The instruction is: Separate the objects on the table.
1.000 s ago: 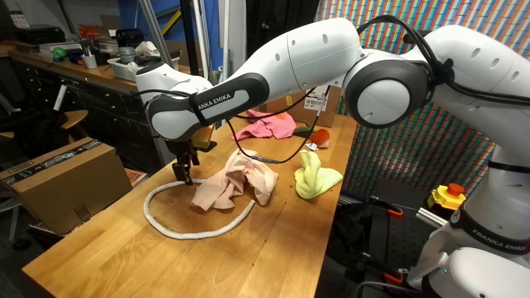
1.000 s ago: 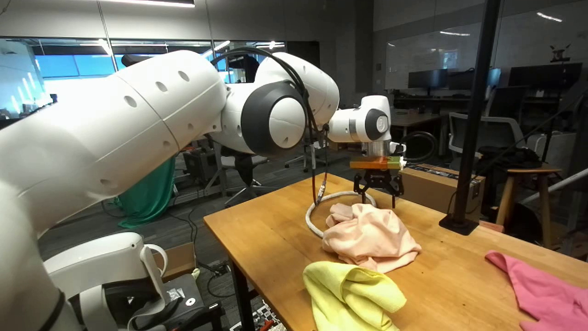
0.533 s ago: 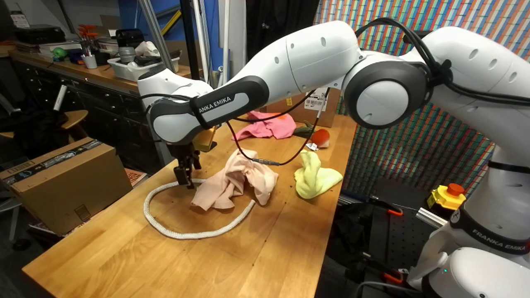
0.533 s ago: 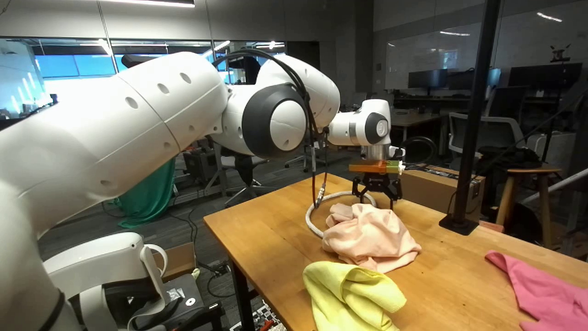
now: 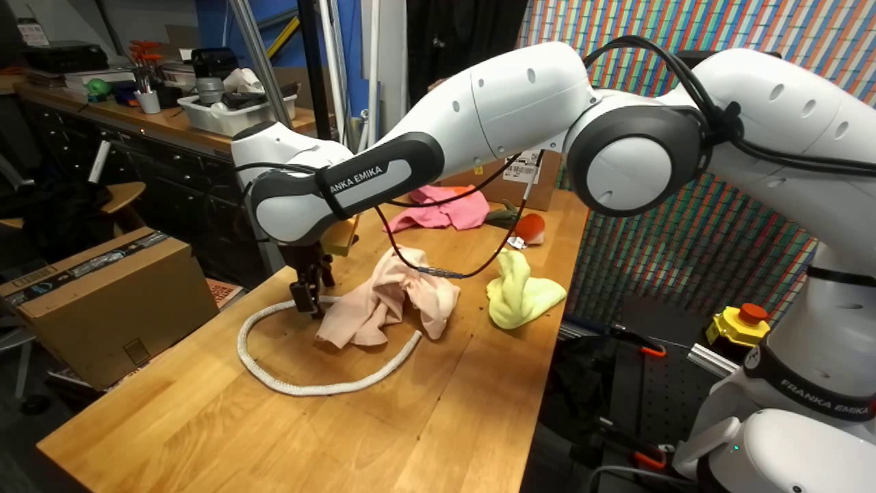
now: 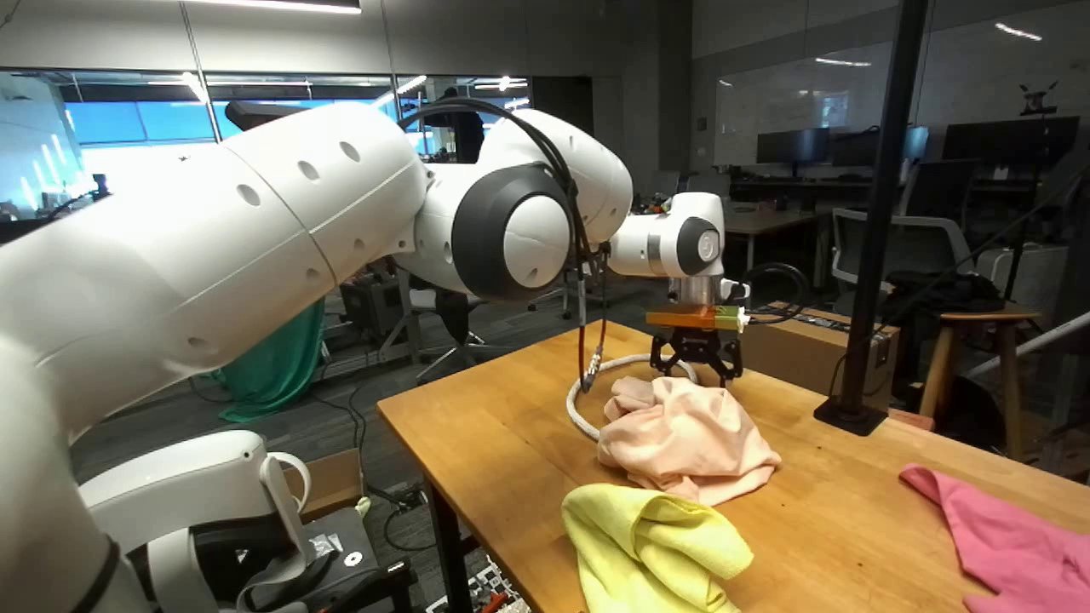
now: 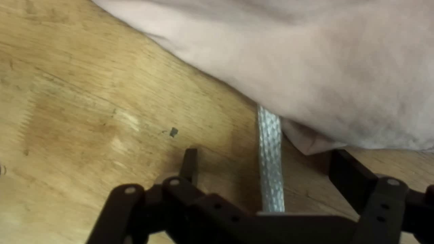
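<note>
A white braided rope (image 5: 301,391) lies in a loop on the wooden table (image 5: 274,452), partly under a crumpled peach cloth (image 5: 376,305). Both also show in an exterior view, the rope (image 6: 576,417) behind the cloth (image 6: 690,434). My gripper (image 5: 317,301) points down, open, at the cloth's edge. In the wrist view the open fingers (image 7: 264,157) stand on either side of the rope (image 7: 271,162), apart from it. The peach cloth (image 7: 305,67) hangs over the rope's far part, its corner close to one fingertip. Whether the fingertips touch the table cannot be told.
A yellow cloth (image 5: 523,301) lies near the table's edge. A pink cloth (image 5: 452,209) and a red-orange object (image 5: 530,228) lie farther back by a cardboard box (image 5: 540,185). A black post (image 6: 869,213) stands at the table's edge. A cable (image 5: 441,272) hangs from the arm.
The arm has lowered, bringing my open gripper down around the rope. The cloths and the rope have not visibly moved.
</note>
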Available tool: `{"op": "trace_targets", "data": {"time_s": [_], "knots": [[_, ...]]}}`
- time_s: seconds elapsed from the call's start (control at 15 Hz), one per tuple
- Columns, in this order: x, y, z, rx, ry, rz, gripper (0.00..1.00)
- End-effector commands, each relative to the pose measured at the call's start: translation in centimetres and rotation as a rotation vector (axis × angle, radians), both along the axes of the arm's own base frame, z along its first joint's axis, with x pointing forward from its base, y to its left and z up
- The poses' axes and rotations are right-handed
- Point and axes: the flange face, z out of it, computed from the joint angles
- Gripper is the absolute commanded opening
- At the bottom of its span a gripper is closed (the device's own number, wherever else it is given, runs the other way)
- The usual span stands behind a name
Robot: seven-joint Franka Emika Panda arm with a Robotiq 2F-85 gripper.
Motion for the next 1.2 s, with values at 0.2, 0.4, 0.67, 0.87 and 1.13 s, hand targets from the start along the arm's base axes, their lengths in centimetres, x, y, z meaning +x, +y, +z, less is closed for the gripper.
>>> {"op": "trace_targets", "data": {"time_s": [0.2, 0.4, 0.67, 0.87, 1.13], "knots": [[0.44, -0.38, 0.58, 0.058, 0.001, 0.008, 0.51], [0.56, -0.48, 0.87, 0.069, -0.001, 0.007, 0.29], [0.58, -0.45, 1.02, 0.080, 0.002, 0.006, 0.13], [0.62, -0.58, 1.08, 0.085, 0.003, 0.000, 0.15], [0.55, -0.40, 1.13, 0.080, 0.002, 0.000, 0.15]]}}
